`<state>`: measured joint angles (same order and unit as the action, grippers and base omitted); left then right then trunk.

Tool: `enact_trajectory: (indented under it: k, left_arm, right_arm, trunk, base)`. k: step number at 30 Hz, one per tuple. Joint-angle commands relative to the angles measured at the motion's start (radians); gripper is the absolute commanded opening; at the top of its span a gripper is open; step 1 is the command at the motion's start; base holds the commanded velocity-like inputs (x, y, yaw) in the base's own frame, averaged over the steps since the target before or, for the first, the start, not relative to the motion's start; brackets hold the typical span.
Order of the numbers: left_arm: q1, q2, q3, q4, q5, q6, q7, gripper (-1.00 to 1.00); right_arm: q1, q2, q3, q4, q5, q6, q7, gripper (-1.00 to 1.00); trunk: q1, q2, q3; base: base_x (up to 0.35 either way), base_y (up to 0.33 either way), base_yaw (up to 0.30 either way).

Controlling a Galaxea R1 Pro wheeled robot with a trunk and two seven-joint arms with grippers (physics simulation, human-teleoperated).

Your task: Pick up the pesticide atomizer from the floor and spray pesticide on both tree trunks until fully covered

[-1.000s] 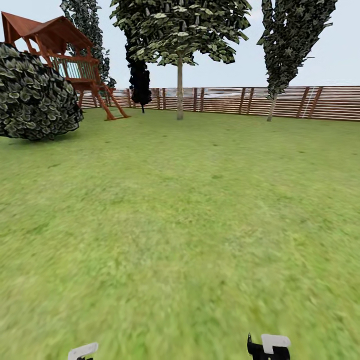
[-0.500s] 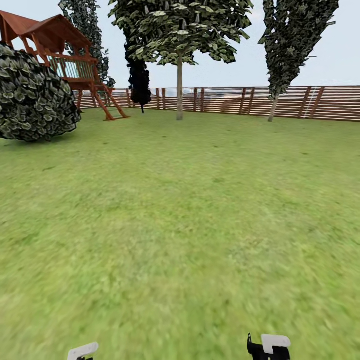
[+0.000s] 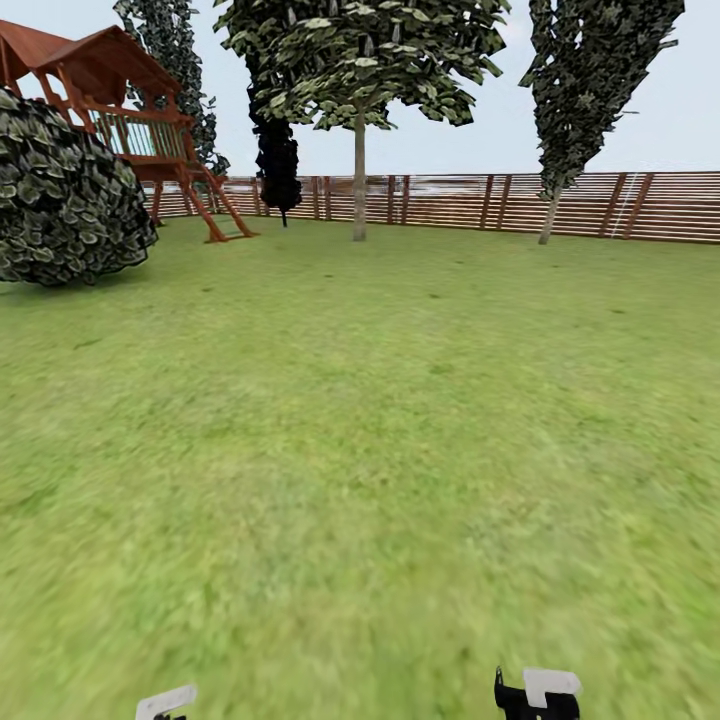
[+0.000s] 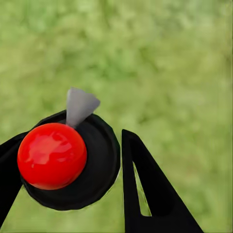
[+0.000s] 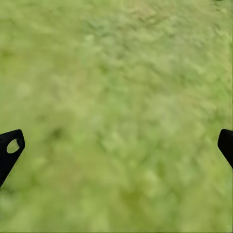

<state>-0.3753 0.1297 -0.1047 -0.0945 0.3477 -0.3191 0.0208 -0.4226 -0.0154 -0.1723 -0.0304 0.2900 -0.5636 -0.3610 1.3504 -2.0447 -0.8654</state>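
From the head camera I looked out over the garden lawn (image 3: 380, 420), with the left pincer (image 3: 165, 702) and the right pincer (image 3: 537, 694) only just poking in at the near edge, well apart from each other. Through the left wrist camera the left pincer (image 4: 73, 165) was pinching the pesticide atomizer (image 4: 68, 160): I saw its glossy red ball sitting on a round black body, a small grey nozzle pointing out ahead of the ball, and one black finger (image 4: 145, 189) pressed against the body's side while the other finger met it at the opposite side. Past the fingertips there was blurred grass. Through the right wrist camera the right pincer (image 5: 116, 145) was spread wide, its two black fingertips (image 5: 9, 148) far apart with nothing between them but grass. Far ahead of both pincers, near the brown slatted fence (image 3: 600, 205), stood a tree (image 3: 358, 70) with a pale straight trunk (image 3: 359, 185) and a leafy crown, roughly in line between the two pincers. Another tree (image 3: 590, 80) with a slimmer leaning trunk (image 3: 547, 220) stood ahead of the right pincer, also near the fence. Ahead of the left pincer and off to its outer side were a round dark bush (image 3: 65, 195) and a red-brown wooden playhouse (image 3: 130, 110) with a ladder.
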Motion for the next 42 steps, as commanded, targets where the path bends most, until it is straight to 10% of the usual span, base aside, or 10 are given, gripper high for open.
enact_trajectory:
  k: [1,42]
  left_arm:
    - [-0.001,0.000,-0.008,0.001,0.007,-0.003,0.003,-1.00]
    - [-0.001,0.001,-0.007,-0.001,0.007,-0.003,0.004,-1.00]
  right_arm:
    - [-0.001,0.000,-0.007,0.001,0.011,-0.002,-0.004,1.00]
    - [-0.001,0.000,-0.007,-0.002,0.007,-0.004,-0.007,1.00]
  trunk:
    - [0.000,0.000,-0.001]
    - [0.000,0.000,-0.002]
  base:
    - [0.337,0.000,0.000]
    - [0.337,0.000,-0.026]
